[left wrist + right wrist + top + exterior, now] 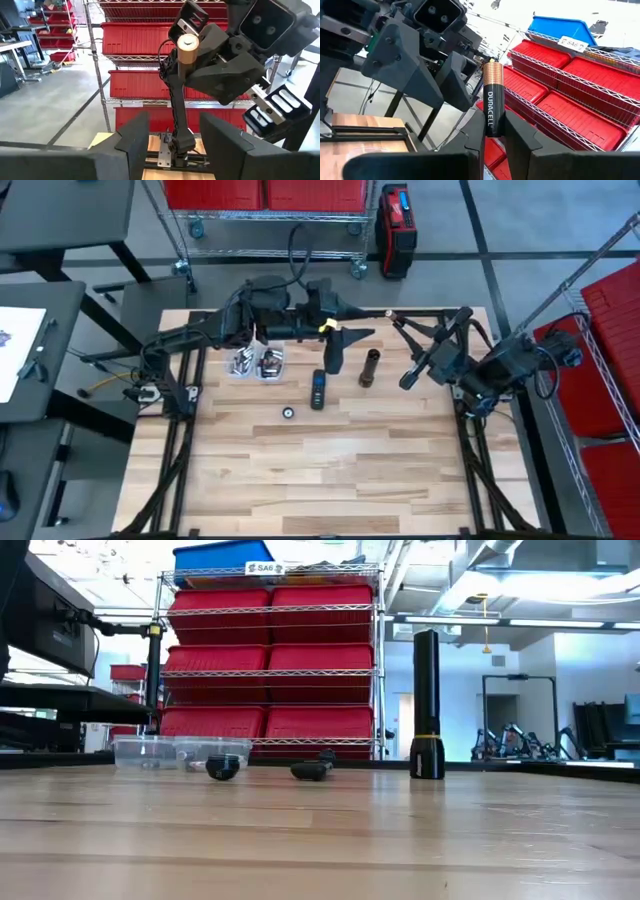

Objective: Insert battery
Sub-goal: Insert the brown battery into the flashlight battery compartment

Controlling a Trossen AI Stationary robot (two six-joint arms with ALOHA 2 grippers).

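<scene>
The right hand [492, 131] is closed on a Duracell battery [490, 100], pinching its black lower half so the copper-coloured end stands clear above the fingers. It is held up in the air at the far side of the tabletop [330, 470], facing the left arm. From the left wrist view the same cell shows end-on as a copper cylinder with a pale round cap, gripped in the other arm's hand.

The battery looks like a small rigid metal cylinder, light for its size, smooth and fairly slippery, so a squeeze across its middle should keep it from twisting; a grip near 1 tip would likely let it pivot. It is not fragile, but it could roll away if dropped.

The left hand [170, 145] sits high near the back edge too, its 2 fingers spread apart with nothing between them.

On the tabletop a black flashlight body [427, 705] stands upright with a yellow ring near its base. A small dark cap [288, 412], a black remote-like piece [318, 389] and 2 clear trays [256, 363] holding parts rest nearby.
</scene>
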